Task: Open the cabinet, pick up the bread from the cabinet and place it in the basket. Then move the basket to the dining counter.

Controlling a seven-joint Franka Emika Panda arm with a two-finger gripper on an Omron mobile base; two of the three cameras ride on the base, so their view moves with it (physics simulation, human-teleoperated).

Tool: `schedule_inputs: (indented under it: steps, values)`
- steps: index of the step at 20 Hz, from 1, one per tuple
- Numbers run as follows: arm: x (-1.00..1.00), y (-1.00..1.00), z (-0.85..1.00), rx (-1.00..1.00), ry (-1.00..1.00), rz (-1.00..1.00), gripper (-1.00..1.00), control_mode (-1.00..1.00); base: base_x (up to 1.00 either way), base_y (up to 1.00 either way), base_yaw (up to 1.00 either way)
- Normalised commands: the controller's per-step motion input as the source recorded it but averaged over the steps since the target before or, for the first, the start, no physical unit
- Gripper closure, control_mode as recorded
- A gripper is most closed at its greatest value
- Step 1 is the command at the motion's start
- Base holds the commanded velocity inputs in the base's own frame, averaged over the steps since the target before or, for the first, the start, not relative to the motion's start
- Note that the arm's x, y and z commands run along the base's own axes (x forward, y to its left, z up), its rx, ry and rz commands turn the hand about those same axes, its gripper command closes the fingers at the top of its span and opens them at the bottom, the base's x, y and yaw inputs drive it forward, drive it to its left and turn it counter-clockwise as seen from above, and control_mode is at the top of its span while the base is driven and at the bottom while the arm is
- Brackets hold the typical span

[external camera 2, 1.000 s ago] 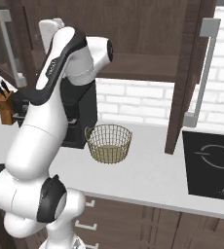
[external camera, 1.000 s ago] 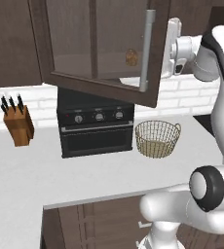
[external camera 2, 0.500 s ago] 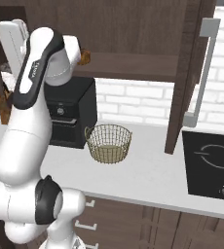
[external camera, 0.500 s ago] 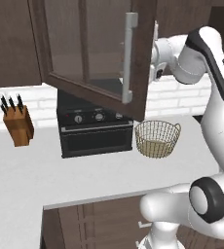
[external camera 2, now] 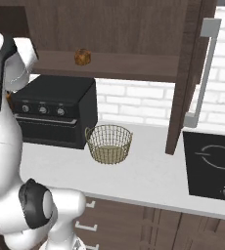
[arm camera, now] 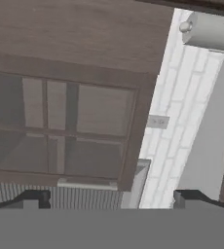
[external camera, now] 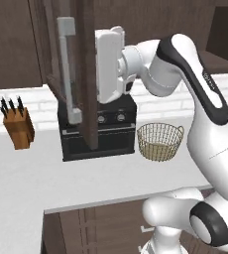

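the cabinet door stands swung wide, edge-on in the left base view, with the tool released just beside its inner face, its fingers spread and grasping nothing. the bread sits on the cabinet shelf, above the oven. the basket rests on the white bench just beside the oven.

The cabinet hangs above the worktop, and the bread lies on its shelf — above the oven's right part. The basket stands on the worktop just right of the oven. A knife block stands left of the oven — the cooktop lies far right. The open door hangs before the oven.
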Motion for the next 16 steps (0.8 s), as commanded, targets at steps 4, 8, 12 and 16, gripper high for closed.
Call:
schedule_inputs:
  steps: [4,8,12,16]
  values:
    - [-0.15,1.00,-0.01,-0.05,-0.23,-0.01,-1.00,-1.00,0.00,0.00,0.00]
    - [0.06,0.83,-0.08,-0.18,-0.17,-0.21,-1.00,-1.00,0.00,0.00,0.00]
    - [0.13,0.23,-0.12,-0.21,-0.16,-0.30,-1.00,-1.00,0.00,0.00,0.00]
    - [0.07,-0.82,-0.01,-0.15,-0.19,-0.23,-1.00,-1.00,0.00,0.00,0.00]
